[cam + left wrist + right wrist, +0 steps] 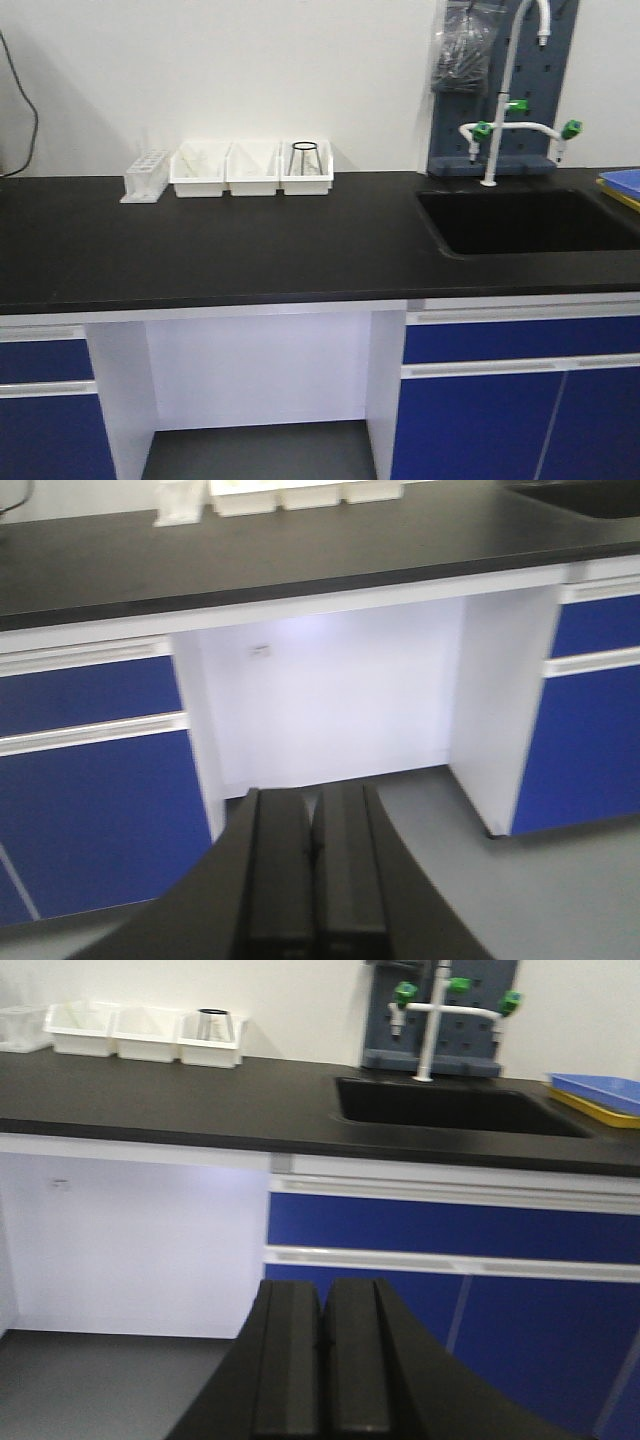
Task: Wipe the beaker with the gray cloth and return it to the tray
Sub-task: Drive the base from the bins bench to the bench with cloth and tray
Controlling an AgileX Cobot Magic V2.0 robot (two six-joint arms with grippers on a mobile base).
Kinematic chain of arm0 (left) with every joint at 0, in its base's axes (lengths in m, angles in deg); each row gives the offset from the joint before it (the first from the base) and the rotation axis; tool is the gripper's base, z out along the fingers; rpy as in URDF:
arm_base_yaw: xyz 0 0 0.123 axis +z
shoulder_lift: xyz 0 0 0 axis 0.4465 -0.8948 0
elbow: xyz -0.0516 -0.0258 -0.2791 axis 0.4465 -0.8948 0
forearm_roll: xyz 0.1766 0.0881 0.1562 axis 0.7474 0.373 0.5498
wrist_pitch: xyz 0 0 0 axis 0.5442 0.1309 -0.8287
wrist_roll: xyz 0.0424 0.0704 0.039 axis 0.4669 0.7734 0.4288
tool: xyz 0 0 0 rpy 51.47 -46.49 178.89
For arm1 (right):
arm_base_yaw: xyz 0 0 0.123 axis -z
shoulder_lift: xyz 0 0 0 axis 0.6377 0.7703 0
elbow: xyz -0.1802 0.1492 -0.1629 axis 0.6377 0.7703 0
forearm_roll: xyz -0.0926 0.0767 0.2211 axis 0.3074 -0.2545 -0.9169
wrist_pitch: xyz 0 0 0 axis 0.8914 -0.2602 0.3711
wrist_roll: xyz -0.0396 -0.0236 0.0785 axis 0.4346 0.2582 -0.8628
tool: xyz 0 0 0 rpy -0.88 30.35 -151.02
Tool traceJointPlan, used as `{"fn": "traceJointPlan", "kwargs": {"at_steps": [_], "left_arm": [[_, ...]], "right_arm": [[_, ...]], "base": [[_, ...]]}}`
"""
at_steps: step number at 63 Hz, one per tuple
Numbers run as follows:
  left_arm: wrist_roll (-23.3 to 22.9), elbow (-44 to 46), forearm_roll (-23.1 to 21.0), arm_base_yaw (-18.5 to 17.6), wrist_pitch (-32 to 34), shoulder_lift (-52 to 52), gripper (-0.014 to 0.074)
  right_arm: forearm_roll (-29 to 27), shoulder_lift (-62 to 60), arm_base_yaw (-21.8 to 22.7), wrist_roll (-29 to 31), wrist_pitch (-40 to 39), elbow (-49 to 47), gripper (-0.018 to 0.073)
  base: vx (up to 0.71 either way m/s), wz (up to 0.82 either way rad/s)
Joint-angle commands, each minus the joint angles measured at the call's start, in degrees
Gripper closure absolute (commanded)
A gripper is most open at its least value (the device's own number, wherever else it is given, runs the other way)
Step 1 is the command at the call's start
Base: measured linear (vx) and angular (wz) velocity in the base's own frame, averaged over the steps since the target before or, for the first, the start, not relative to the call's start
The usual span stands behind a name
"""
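Note:
No beaker or gray cloth shows in any view. My left gripper [313, 802] is shut with nothing between its fingers. It hangs below counter height, facing the white kneehole under the black countertop [300, 555]. My right gripper [322, 1292] is also shut and empty. It sits low in front of the blue cabinet drawers [450, 1225], beneath the sink. Neither gripper appears in the front view.
Three white bins [252, 168] stand at the back of the countertop [220, 240], the right one holding a dark-rimmed conical item [304, 158]. A clear rack [146, 176] stands left of them. A sink [525, 220] with faucet [505, 90] lies at the right, and blue and yellow trays [598, 1093] beyond it.

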Motion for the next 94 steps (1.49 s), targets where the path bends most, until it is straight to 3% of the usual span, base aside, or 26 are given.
{"fn": "traceJointPlan", "kwargs": {"at_steps": [1, 47, 94], "left_arm": [[0.0, -1.7, -0.1, 0.1, 4.9, 1.4, 0.0603], [0.0, -1.7, -0.1, 0.1, 4.9, 1.4, 0.0603], [0.0, -1.7, -0.1, 0.1, 4.9, 1.4, 0.0603]], "right_arm": [[0.3, -0.5, 0.0, 0.6, -4.8, 0.3, 0.0571], [0.3, -0.5, 0.0, 0.6, -4.8, 0.3, 0.0571], [0.3, -0.5, 0.0, 0.6, -4.8, 0.3, 0.0571]], "base": [[-0.33, -0.52], [-0.21, -0.86], [0.04, -0.75]]}}
